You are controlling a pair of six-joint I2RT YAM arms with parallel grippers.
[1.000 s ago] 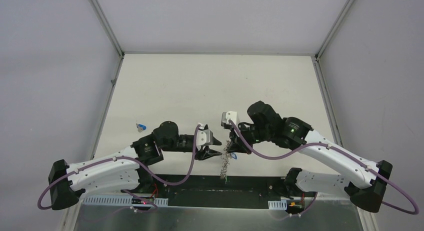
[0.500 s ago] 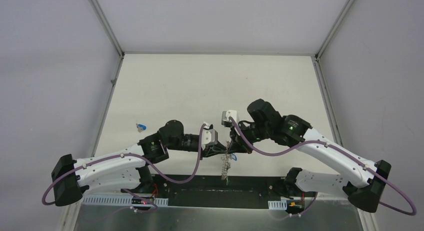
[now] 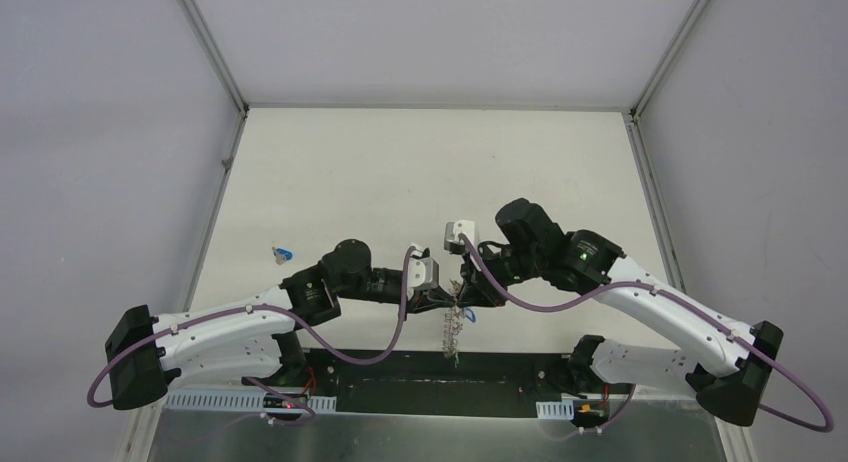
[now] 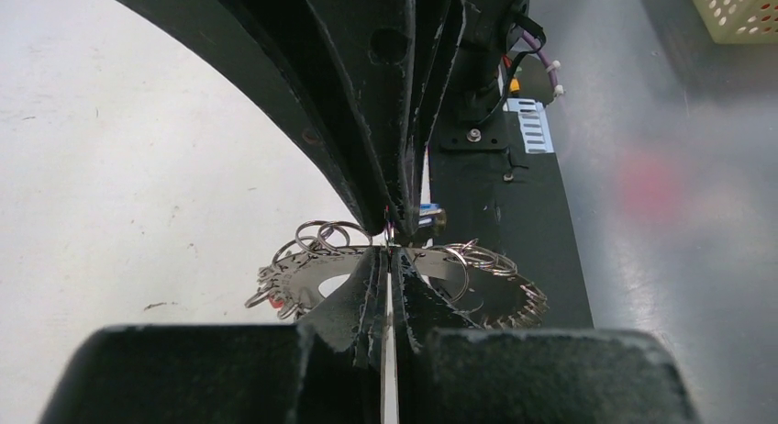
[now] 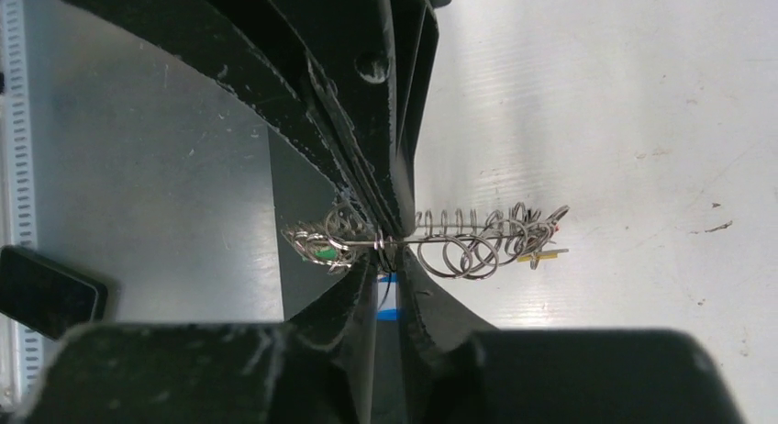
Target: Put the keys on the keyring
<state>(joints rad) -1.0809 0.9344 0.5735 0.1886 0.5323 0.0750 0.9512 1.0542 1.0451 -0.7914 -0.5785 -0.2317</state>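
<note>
Grips the keyring [image 3: 452, 334] with the left claw at the near edge of the table [image 3: 420, 172], above the black base plate [image 3: 400, 367]. Shows the left gripper [image 4: 387, 259] pinched fully closed on the ring's rim, and the right gripper [image 5: 385, 257] slightly open and opening around the same rim from the opposite side, with tips almost touching. Judged as a handover. Stands on edge below the tips in the top view, seen as a thin line; impossible to tell whether touching the surface underneath.

Reads as thin, silvery-grey metal: a flat circular band in the left wrist view, fringed all round with small round wire loops overlapping like coil turns. Expect a hard, slick, slightly springy feel, with little purchase for flat jaw faces; hence the tight, tip-only pinch. Carries a green key [image 5: 321, 252] at one end of the edge-on ring in the right wrist view and a yellow tag [image 5: 537, 255] at the other, both tiny beside the jaws. Leaves a small blue-and-white piece [image 3: 284, 252], probably another of the keys, lying on the matt white table well apart to the left. Judged as threading not finished: at least that piece off the ring.
</note>
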